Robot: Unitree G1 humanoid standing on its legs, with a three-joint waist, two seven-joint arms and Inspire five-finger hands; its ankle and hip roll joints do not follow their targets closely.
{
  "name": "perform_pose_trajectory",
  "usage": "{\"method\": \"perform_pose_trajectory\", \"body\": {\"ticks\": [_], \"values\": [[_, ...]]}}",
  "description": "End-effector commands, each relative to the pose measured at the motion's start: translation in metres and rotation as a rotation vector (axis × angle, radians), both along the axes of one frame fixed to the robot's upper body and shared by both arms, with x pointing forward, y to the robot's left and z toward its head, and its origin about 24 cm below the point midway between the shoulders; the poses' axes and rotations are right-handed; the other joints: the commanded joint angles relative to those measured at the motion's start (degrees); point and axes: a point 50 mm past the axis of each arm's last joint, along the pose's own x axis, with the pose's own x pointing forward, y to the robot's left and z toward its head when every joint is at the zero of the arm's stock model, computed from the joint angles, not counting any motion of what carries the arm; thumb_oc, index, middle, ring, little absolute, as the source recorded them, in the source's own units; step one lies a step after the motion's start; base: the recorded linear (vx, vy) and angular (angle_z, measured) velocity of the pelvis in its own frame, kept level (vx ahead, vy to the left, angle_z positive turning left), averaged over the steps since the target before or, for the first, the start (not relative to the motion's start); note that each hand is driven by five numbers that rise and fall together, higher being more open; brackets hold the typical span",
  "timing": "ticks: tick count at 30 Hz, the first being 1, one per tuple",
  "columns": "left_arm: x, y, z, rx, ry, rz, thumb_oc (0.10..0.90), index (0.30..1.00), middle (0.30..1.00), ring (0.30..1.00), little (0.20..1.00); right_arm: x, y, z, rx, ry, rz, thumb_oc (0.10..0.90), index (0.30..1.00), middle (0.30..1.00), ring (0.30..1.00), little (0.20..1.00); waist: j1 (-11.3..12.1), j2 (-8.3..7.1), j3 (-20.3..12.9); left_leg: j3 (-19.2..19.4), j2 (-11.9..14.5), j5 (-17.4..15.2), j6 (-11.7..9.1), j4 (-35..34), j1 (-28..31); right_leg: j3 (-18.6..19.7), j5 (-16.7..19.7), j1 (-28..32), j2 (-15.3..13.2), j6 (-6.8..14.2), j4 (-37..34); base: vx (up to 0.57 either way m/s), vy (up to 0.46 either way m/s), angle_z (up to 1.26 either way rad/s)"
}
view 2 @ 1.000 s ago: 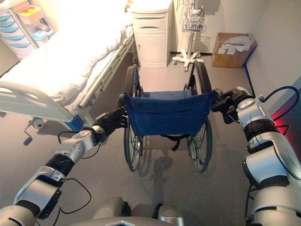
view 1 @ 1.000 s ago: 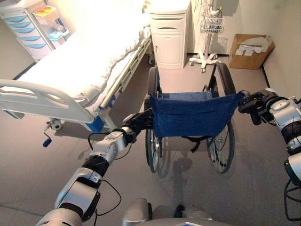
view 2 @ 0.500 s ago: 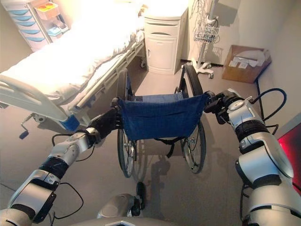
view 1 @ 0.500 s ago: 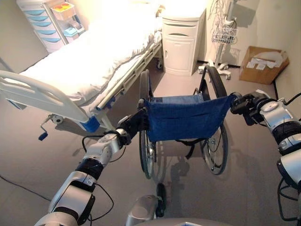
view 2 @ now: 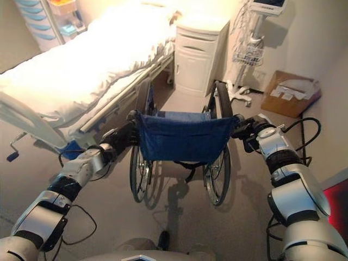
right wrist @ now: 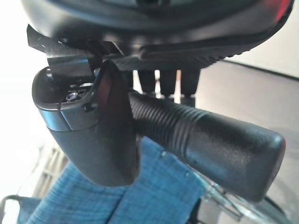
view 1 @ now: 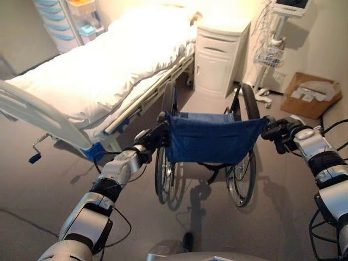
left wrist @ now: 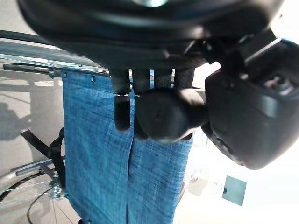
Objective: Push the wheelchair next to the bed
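Observation:
A wheelchair (view 1: 212, 142) with a blue cloth back (view 2: 182, 137) and black wheels stands on the floor in front of me, facing away. My left hand (view 1: 152, 138) is curled round its left push handle (left wrist: 161, 114). On the other side my right hand (view 1: 276, 130) is wrapped round the ribbed black right handle (right wrist: 210, 144). The hospital bed (view 1: 103, 70) with white bedding lies to the left, its side rail (view 1: 138, 106) just beyond the chair's left wheel.
A white bedside cabinet (view 1: 220, 54) stands ahead past the chair. A wheeled monitor stand with a wire basket (view 1: 269, 54) and a cardboard box (view 1: 311, 95) are at the right by the wall. A drawer cart (view 1: 65, 22) stands far left. The bed's footboard (view 1: 38, 117) juts near left.
The wheelchair has rolled forward with both hands on its handles, and the view has moved with it. The bed, cabinet and box now lie closer around the chair.

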Motion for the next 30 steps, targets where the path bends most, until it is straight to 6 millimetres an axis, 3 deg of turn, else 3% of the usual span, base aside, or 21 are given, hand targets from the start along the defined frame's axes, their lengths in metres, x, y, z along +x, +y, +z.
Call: {"method": "perform_pose_trajectory", "body": {"ticks": [1,3,6,9,13,15,17,18,19,21,22,24,28,30], "values": [[0.019,0.002,0.045,0.035,-0.209,0.044,0.4,0.3,0.3,0.3,0.3,0.033,0.106,0.052,0.203,-0.261,0.432,0.4,0.3,0.3,0.3,0.3,0.72,-3.76,1.21,13.86,-1.32,-11.17,-5.19,5.09,3.08,5.15,22.98,-4.47,-4.66,5.18,-11.45,0.26,-0.203,0.45],[0.019,0.004,0.046,0.054,-0.209,0.059,0.4,0.3,0.3,0.3,0.3,0.031,0.105,0.051,0.221,-0.258,0.421,0.4,0.3,0.3,0.3,0.3,-1.38,-4.62,2.11,11.26,-2.61,-14.34,-4.67,5.87,5.45,7.94,26.97,-7.94,-4.33,6.72,-17.36,0.33,-0.214,0.33],[0.02,0.009,0.047,0.069,-0.207,0.081,0.4,0.3,0.3,0.3,0.3,0.031,0.104,0.049,0.237,-0.249,0.404,0.4,0.3,0.3,0.3,0.3,-2.33,-4.52,2.36,10.15,-2.38,-16.23,-4.5,6.75,7.12,9.01,27.24,-8.66,-4.03,6.48,-17.23,0.28,-0.229,0.55],[0.02,0.016,0.047,0.104,-0.204,0.089,0.4,0.3,0.3,0.3,0.3,0.032,0.1,0.045,0.246,-0.241,0.353,0.4,0.3,0.3,0.3,0.3,-2.3,-4.44,1.37,9.34,-2.17,-16.72,-4.44,7.87,6.93,9.56,25.74,-6.8,-4.06,5.69,-14.94,0.24,-0.315,0.92],[0.024,0.032,0.06,0.127,-0.215,0.113,0.4,0.3,0.3,0.3,0.3,0.032,0.113,0.044,0.3,-0.24,0.344,0.4,0.3,0.3,0.3,0.3,-3.5,-3.51,0.17,11.42,0.76,-18.41,-6.23,10.85,7.9,9.51,21.57,-6.44,-3.32,4.05,-9.22,0.2,-0.292,0.68],[0.025,0.036,0.065,0.137,-0.227,0.128,0.4,0.3,0.3,0.3,0.3,0.03,0.122,0.042,0.335,-0.243,0.345,0.4,0.3,0.3,0.3,0.3,-4.41,-3.08,-0.33,11.86,2.47,-16.91,-7.84,13.24,8.7,9.51,19.98,-5.8,-2.39,2.64,-8.93,0.19,-0.289,0.61],[0.026,0.037,0.069,0.146,-0.243,0.141,0.4,0.3,0.3,0.3,0.3,0.025,0.129,0.039,0.343,-0.245,0.346,0.4,0.3,0.3,0.3,0.3,-5.79,-2.5,-0.67,13.2,5.19,-9.65,-11.04,20.13,7.8,8.89,17.87,-3.84,-0.54,0.08,-9.53,0.16,-0.28,0.58],[0.026,0.037,0.07,0.145,-0.246,0.144,0.4,0.3,0.3,0.3,0.3,0.024,0.13,0.038,0.342,-0.243,0.347,0.4,0.3,0.3,0.3,0.3,-6.01,-2.52,-0.61,13.76,5.52,-8.47,-11.51,21.97,7.17,8.71,17.58,-3.39,-0.43,-0.35,-9.66,0.15,-0.266,0.32],[0.027,0.037,0.074,0.147,-0.255,0.149,0.4,0.3,0.3,0.3,0.3,0.022,0.13,0.036,0.334,-0.245,0.343,0.4,0.3,0.3,0.3,0.3,-6.69,-2.83,-0.32,15.42,5.88,-6.64,-12.38,28.74,4.95,8.34,16.52,-2.13,-0.31,-1.65,-9.74,0.11,-0.165,0.16],[0.027,0.038,0.075,0.149,-0.259,0.149,0.4,0.3,0.3,0.3,0.3,0.021,0.129,0.035,0.33,-0.248,0.342,0.4,0.3,0.3,0.3,0.3,-6.95,-2.82,-0.11,15.72,6.09,-5.94,-12.71,30.71,3.55,8.26,16.07,-1.43,-0.17,-2.08,-9.7,0.15,-0.14,0.08],[0.028,0.038,0.079,0.146,-0.263,0.145,0.4,0.3,0.3,0.3,0.3,0.018,0.13,0.033,0.341,-0.248,0.334,0.4,0.3,0.3,0.3,0.3,-7.19,-2.97,0.43,17.12,7.67,-5.91,-12.62,30.59,0.7,8.29,15.09,0.46,-0.01,-2.47,-9.59,0.17,-0.092,0.0],[0.029,0.038,0.081,0.145,-0.267,0.137,0.4,0.3,0.3,0.3,0.3,0.017,0.13,0.031,0.337,-0.251,0.331,0.4,0.3,0.3,0.3,0.3,-7.2,-2.74,0.73,17.58,8.37,-5.96,-12.34,27.89,-0.02,8.48,14.33,1.42,0.41,-2.41,-9.38,0.18,-0.016,0.03],[0.031,0.041,0.083,0.141,-0.269,0.113,0.4,0.3,0.3,0.3,0.3,0.015,0.133,0.028,0.31,-0.269,0.314,0.4,0.3,0.3,0.3,0.3,-6.47,-1.71,1.14,17.65,9.17,-3.34,-12.48,12.18,-0.62,9.36,12.2,6.07,2.53,-1.58,-10.53,0.29,0.069,0.05],[0.03,0.04,0.08,0.148,-0.263,0.094,0.4,0.3,0.3,0.3,0.3,0.011,0.132,0.023,0.311,-0.272,0.292,0.4,0.3,0.3,0.3,0.3,-5.05,-1.46,1.01,16.21,9.35,0.87,-14.06,2.72,-2.84,9.93,11.41,10.34,3.57,-0.97,-12.94,0.42,0.122,-0.06]]}}
